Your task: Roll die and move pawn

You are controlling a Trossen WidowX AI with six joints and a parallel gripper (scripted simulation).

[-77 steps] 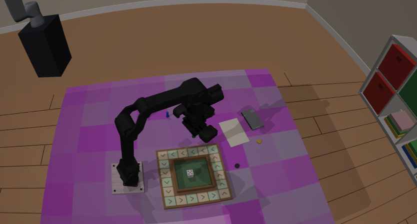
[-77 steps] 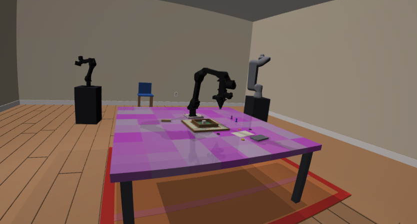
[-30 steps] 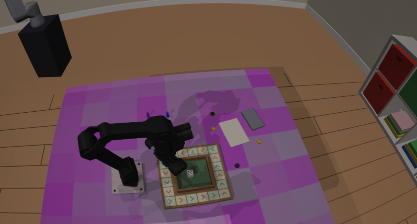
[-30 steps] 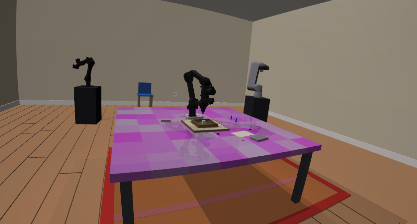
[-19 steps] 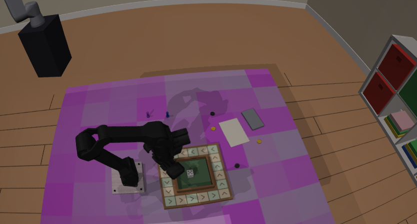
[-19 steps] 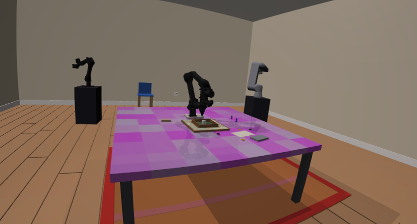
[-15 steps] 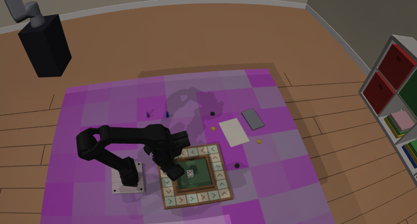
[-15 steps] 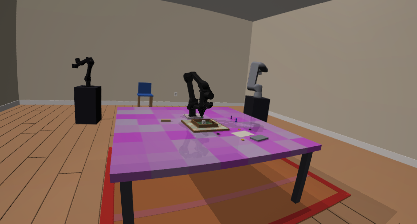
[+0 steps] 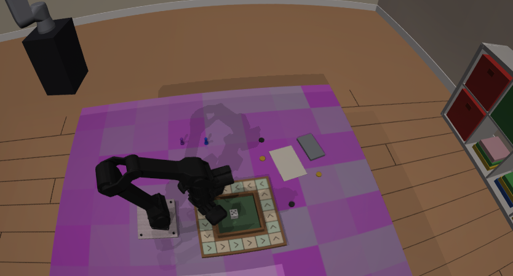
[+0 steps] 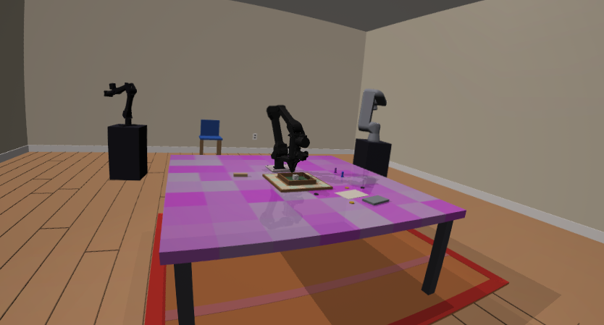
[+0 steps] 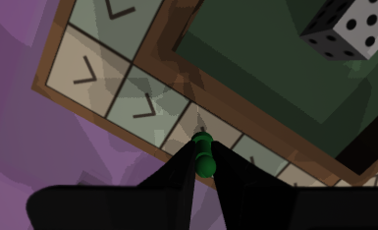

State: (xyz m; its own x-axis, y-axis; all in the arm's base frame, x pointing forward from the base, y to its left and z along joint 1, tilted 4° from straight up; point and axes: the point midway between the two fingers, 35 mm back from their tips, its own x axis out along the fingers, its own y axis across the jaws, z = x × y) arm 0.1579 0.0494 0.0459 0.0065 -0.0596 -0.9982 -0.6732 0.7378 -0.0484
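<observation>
A square table with black legs is covered by a cloth checked in magenta and mauve, and it stands on a red-bordered rug over a plank floor. Beige walls with a pale skirting board close the room. A blue chair is set against the far wall, two idle arms are mounted on black pedestals on either side, and a shelf unit with red bins and stacked books is seen at the right edge of the top view.

The board is laid near the arm's grey base plate; its ring of cream and pale green arrow squares surrounds the sunken green dice tray. The white die is resting inside the tray, five pips uppermost. The gripper is held over the board's left-hand row of squares, its jaws closed narrowly on the green pawn, which is gripped upright between the fingers. Whether the pawn's base is touching a square cannot be told.

Elsewhere on the cloth are found a purple pawn and a blue pawn near each other, a cream card, a grey card, two gold tokens and two black tokens, all clear of the board's squares.
</observation>
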